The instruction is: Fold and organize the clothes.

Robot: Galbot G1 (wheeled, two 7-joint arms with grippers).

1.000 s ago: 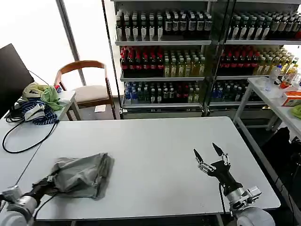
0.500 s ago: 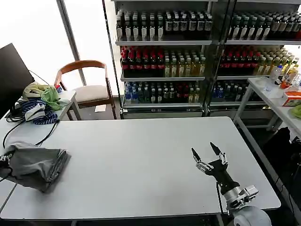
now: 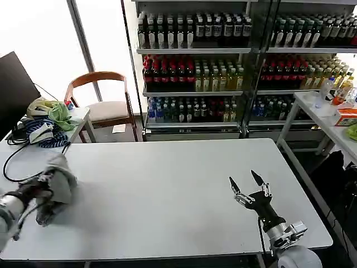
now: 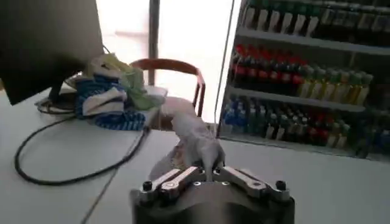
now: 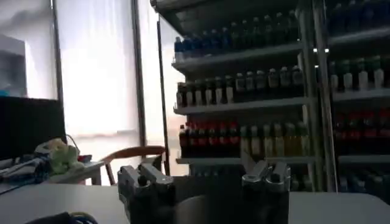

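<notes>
Left gripper is clenching the bunched shirt; it looks limp, light, best taken by an edge. Right gripper is waiting, fingers spread.

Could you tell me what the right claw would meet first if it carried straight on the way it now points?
Probably nothing nearby: the open right claw points over bare table toward the bottle shelves, though depth is unclear.

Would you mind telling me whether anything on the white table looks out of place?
The light grey shirt is bunched in a crumpled wad, not folded, gripped by the left gripper at the white table's left edge.
</notes>
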